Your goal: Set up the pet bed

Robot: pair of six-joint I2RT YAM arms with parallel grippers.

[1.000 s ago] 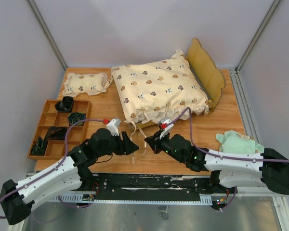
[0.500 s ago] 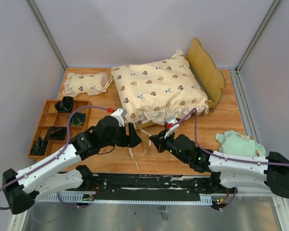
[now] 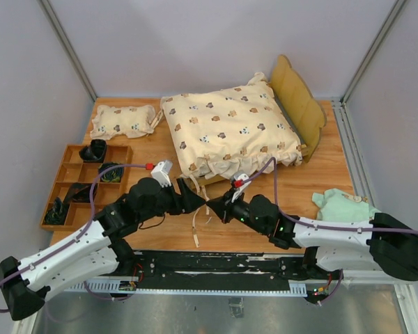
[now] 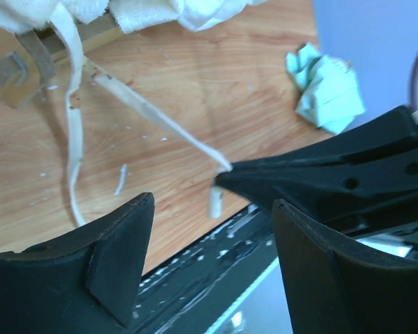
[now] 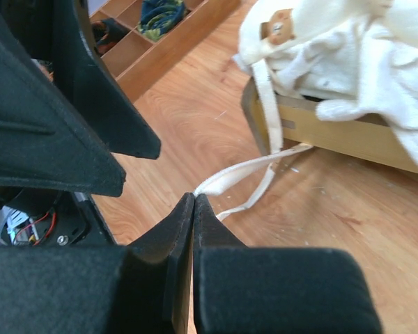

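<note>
Right wrist: right gripper point(image 5: 194, 199) pinches a tie point(image 5: 251, 165) near the bed point(image 5: 320, 129); left gripper point(image 4: 212, 209) gapes wide, empty.

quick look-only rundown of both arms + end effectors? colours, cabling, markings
The left arm and right arm match: white link shells, black joint housings. A purple cable loops along each to a red connector beside a white wrist block. Green lights show on the right arm only. The left end effector and right end effector are matte black, each with two tapered wedge fingers.
</note>
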